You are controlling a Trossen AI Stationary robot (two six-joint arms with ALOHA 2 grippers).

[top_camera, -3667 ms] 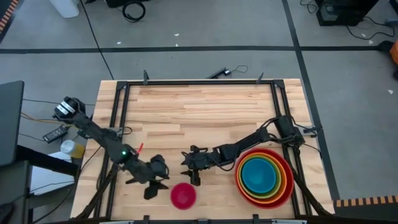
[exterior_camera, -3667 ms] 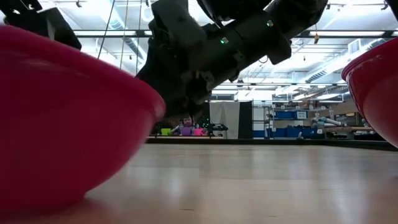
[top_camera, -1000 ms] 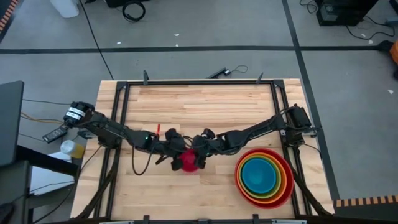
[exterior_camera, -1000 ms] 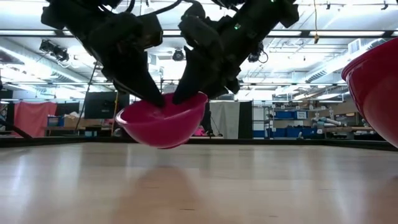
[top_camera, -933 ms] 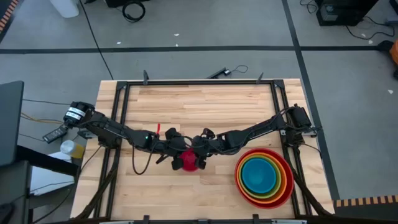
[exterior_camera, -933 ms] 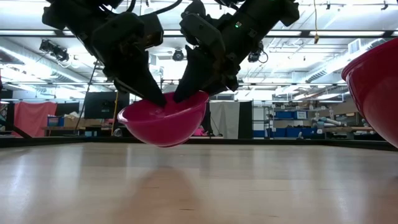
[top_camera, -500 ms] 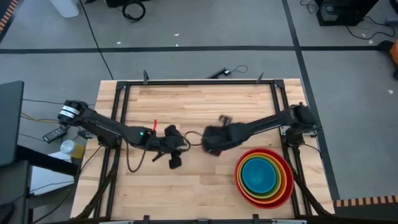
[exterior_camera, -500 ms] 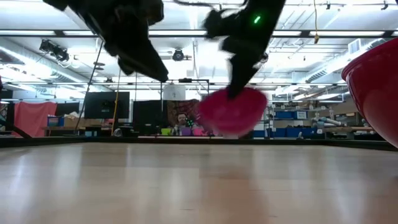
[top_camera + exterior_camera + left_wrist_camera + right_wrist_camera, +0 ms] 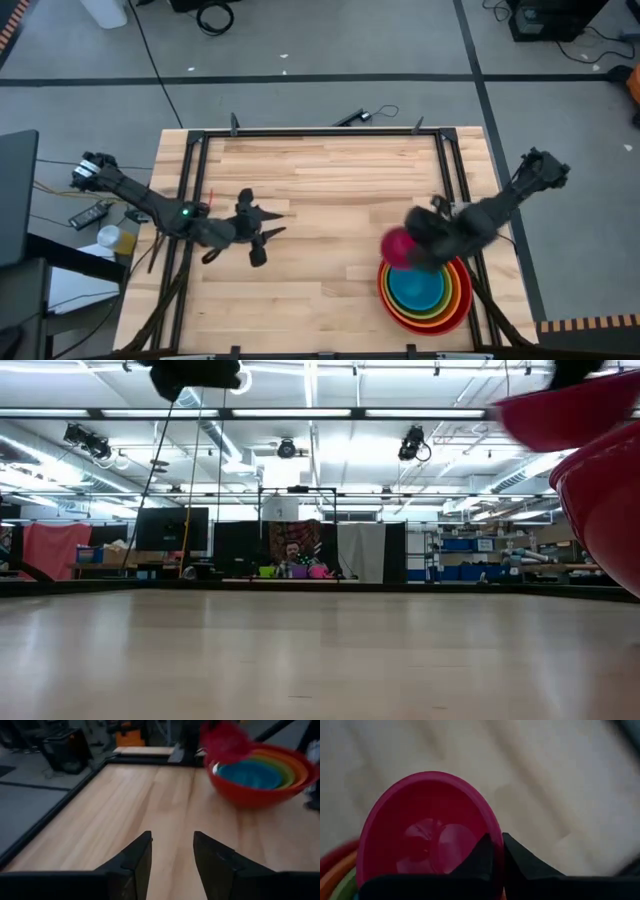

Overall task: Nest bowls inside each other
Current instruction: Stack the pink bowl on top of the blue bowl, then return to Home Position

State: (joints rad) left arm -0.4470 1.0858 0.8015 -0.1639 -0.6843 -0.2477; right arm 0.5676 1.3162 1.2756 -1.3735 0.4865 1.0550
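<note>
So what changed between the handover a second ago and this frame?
The right gripper, shut on the pink bowl's rim, has carried it right from mid-table to just above the stacked bowls. The left gripper let go of it, fingers open, and drew back to the left. The rainbow stack stayed at the table's front right corner.

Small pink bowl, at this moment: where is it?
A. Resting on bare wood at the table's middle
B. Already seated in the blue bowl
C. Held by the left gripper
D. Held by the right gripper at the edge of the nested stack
D: the right gripper is pinched shut on the rim of the small pink bowl, carrying it at the edge of the nested stack.
</note>
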